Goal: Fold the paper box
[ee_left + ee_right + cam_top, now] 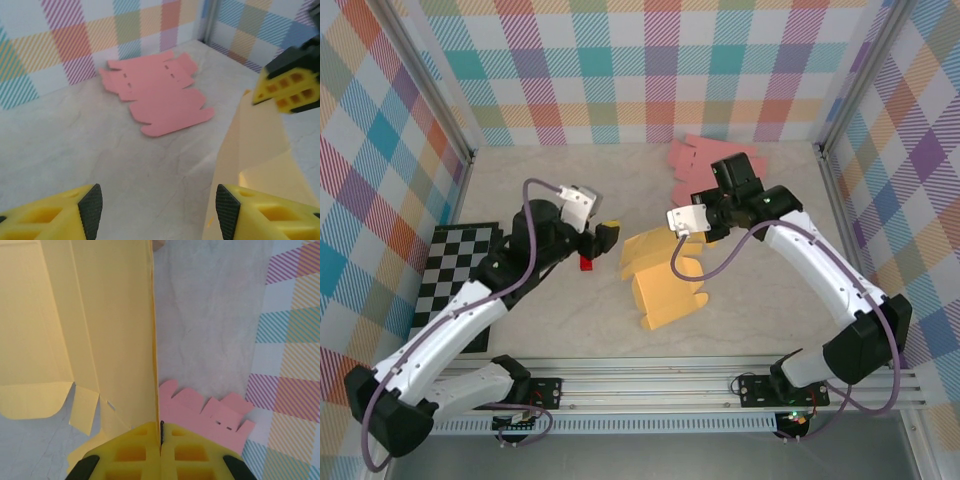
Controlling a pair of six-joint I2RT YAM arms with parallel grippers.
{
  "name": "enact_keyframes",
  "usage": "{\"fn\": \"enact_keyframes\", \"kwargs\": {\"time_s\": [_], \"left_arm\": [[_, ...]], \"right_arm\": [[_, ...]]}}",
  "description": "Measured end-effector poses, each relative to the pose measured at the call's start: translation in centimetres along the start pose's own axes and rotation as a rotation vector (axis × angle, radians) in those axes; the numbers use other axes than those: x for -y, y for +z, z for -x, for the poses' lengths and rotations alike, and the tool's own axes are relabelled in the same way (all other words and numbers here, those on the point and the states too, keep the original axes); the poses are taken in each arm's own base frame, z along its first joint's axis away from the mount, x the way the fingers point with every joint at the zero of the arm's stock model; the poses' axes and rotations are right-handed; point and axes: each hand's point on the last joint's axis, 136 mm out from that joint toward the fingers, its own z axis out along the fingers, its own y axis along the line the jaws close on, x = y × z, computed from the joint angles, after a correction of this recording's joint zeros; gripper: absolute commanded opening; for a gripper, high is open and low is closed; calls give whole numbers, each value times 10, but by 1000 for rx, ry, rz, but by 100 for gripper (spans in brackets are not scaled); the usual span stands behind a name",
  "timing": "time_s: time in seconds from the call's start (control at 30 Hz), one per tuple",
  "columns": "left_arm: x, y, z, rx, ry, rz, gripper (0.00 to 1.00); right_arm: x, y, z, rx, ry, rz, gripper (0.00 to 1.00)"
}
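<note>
Bolted at the near edge of the surface, both arms reach toward the yellow paper box, mid-surface, half-raised, the left holding nothing. From the left wrist, left fingers stand wide and empty; pink blanks lie flat toward the far corner. From the right wrist, right fingers pinch a raised panel's thin edge; unsupported, it could slip free or crease wrongly.

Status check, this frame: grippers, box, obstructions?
Right gripper shut on raised edge of partly folded yellow paper box blank. Left gripper open, empty, beside it. Pink flat paper blanks lie behind it.
</note>
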Motion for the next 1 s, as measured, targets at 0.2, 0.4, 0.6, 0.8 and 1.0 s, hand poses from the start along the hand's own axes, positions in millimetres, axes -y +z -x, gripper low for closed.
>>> {"fn": "enact_keyframes", "kwargs": {"time_s": [0.2,0.4,0.6,0.8,1.0], "left_arm": [[28,24,11,-27,129,-186,62],[43,30,-4,-95,182,-293,60],[55,28,-10,-124,195,-376,62],[66,30,-10,-124,207,-430,60],[74,39,-9,-133,216,-469,36]], "right_arm": [[2,-4,3,9,4,16,0],[-1,-6,8,35,7,30,0],[-1,-9,12,53,10,35,0],[-1,-12,16,73,11,42,0],[-3,-13,19,90,13,50,0]]}}
